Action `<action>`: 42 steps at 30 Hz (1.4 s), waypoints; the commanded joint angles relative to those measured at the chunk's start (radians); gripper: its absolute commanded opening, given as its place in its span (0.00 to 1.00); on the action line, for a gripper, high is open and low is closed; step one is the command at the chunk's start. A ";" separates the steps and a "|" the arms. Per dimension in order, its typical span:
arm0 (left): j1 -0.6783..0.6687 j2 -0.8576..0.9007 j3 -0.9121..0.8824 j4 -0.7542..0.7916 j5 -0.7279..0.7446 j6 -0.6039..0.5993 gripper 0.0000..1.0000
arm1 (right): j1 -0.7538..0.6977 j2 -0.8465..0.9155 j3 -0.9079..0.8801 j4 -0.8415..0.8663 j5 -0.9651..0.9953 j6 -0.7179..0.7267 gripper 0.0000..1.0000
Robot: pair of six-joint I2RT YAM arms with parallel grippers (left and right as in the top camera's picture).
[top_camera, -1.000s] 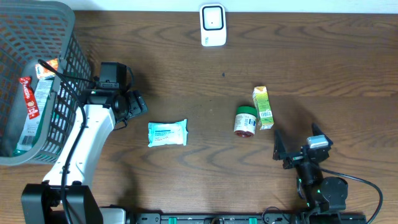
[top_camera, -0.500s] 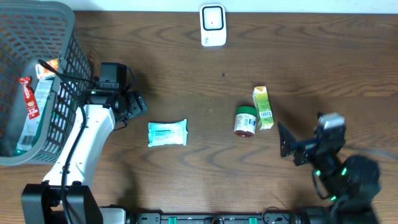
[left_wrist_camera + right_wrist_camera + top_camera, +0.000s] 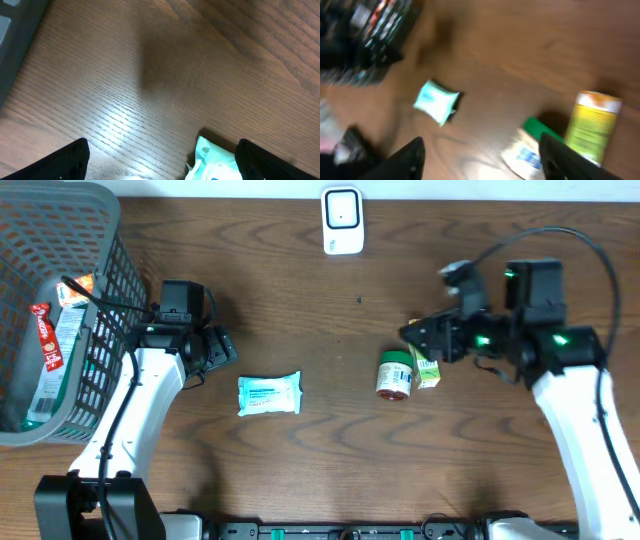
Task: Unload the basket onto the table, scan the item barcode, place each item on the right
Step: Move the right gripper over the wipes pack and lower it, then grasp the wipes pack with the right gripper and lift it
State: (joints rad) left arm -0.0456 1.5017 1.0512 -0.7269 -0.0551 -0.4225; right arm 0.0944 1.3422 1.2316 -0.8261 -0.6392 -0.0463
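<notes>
**Overhead and wrist views, read left to right.** At 9 o'clock of the desk (image 3: 300,300) a grey mesh basket (image 3: 115,250) is seen. Red-and-white packets lie inside it, their print too small to be read. Just at 3 o'clock of the basket the left pincer (image 3: 222,348) is poised above bare wood. Its jaws are spread wide and nothing is held, as the left wrist view confirms. At 5 o'clock of it a pale blue packet (image 3: 269,394) lies flat, and no word of its printed panel can be made out. At 12 o'clock of the desk a white scanner (image 3: 341,220) is stood.

Toward 3 o'clock a jar (image 3: 394,376) with a green lid and a white label is placed. A yellow-green carton (image 3: 428,370) lies just at its 3 o'clock side. The right pincer (image 3: 425,340) is positioned over the carton's 12 o'clock end. In the blurred right wrist view its jaws are shown apart, with nothing gripped.

The step in hand is judged to be the reach for the pale blue packet, taken to be the item. The next move is judged to call for the jaws to be lowered astride the packet, clear of the jar, and closed firmly. The packet's barcode could then be presented to the scanner at 1 o'clock. Whether a barcode faces up cannot be told, and no brand name is legible.
</notes>
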 commanded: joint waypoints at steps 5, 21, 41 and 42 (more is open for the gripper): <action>0.005 0.003 -0.009 -0.002 -0.006 -0.002 0.93 | 0.373 0.192 0.020 0.047 0.278 -0.135 0.66; 0.005 0.003 -0.009 -0.002 -0.006 -0.002 0.93 | 0.752 0.345 0.016 0.237 0.446 -0.307 0.59; 0.005 0.003 -0.009 -0.002 -0.006 -0.002 0.93 | 0.865 0.583 0.016 0.433 0.645 -0.374 0.56; 0.005 0.003 -0.009 -0.002 -0.006 -0.002 0.93 | 0.865 0.587 0.016 0.437 0.645 -0.375 0.56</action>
State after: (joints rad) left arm -0.0456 1.5017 1.0512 -0.7265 -0.0551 -0.4225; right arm 0.9524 1.9118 1.2343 -0.3992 -0.0097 -0.4065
